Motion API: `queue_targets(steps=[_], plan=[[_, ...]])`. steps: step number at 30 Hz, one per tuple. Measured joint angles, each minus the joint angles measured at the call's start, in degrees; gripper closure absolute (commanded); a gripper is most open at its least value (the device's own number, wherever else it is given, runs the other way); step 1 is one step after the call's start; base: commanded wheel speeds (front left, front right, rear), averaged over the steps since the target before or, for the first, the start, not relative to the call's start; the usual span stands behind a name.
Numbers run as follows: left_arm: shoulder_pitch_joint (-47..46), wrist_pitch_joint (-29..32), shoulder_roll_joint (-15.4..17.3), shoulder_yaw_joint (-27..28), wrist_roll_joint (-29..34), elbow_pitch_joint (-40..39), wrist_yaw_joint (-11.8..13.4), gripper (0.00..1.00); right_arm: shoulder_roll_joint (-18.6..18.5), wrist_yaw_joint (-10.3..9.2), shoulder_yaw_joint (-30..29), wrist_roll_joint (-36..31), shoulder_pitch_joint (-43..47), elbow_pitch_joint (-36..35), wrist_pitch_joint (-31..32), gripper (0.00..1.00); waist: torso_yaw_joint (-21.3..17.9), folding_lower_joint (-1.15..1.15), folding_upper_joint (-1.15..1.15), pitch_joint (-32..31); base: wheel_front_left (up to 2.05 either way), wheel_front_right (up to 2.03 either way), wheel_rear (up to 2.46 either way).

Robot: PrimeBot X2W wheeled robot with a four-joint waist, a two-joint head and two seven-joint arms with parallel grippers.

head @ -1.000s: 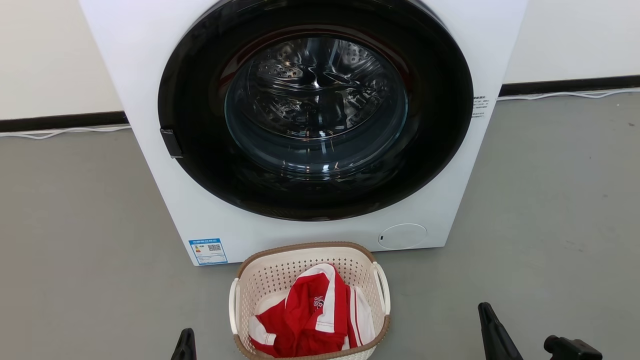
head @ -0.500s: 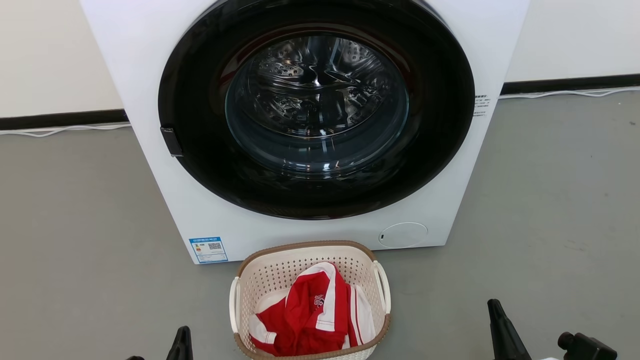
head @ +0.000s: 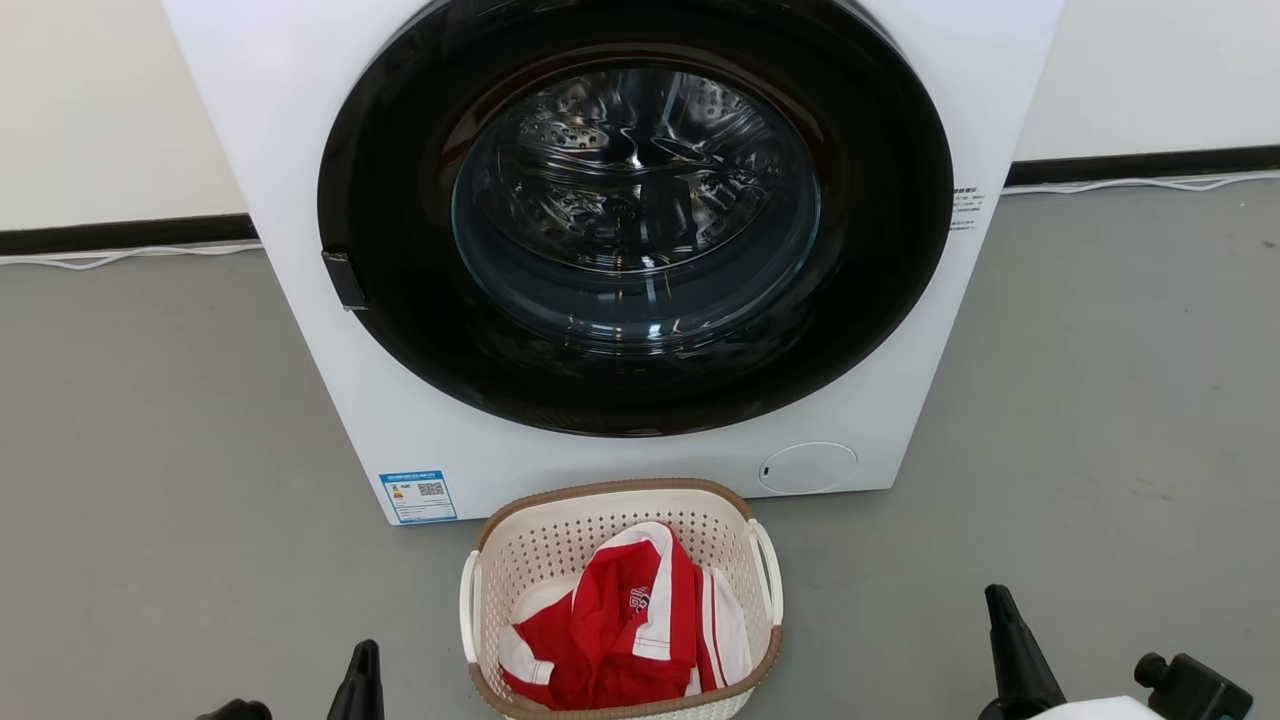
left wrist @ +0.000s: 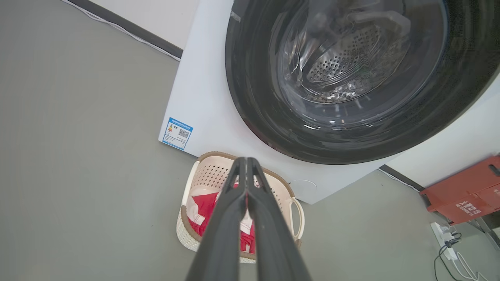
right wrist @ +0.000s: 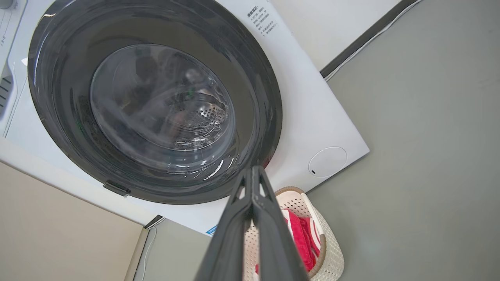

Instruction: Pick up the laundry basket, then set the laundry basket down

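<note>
The laundry basket (head: pixel 540 560) stands on the grey floor just in front of the washing machine, cream and perforated with a brown rim and white side handles. Red and white clothing (head: pixel 625 625) lies inside it. My left gripper (head: pixel 365 650) pokes up at the bottom edge, left of the basket and apart from it, shut and empty. To the basket's right, also clear of it, my right gripper (head: pixel 995 600) is shut and empty. In the left wrist view the shut fingers (left wrist: pixel 247 160) point over the basket (left wrist: pixel 203 175). The right wrist view shows shut fingers (right wrist: pixel 254 171) above the basket (right wrist: pixel 330 257).
A white front-loading washing machine (head: pixel 300 200) with a closed dark round door (head: pixel 635 210) stands right behind the basket. A white cable (head: pixel 120 257) runs along the wall's base. A red box (left wrist: pixel 465 193) and a power strip (left wrist: pixel 443 236) lie on the floor to the right.
Both gripper tips have risen slightly in the head view and the right one has shifted right. The basket stays in place; the camera has drifted a little.
</note>
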Motion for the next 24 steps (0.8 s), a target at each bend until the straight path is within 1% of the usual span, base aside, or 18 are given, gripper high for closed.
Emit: queue_targets(steps=[24], plan=[[-3.41, 3.61, 0.07, 1.70, -16.46, 1.53, -2.76, 1.00, -0.13, -0.01, -1.99, 14.10, -1.93, -0.10, 3.88, 1.00, 0.20, 0.00, 0.00, 0.42, 0.00, 0.00, 0.00]])
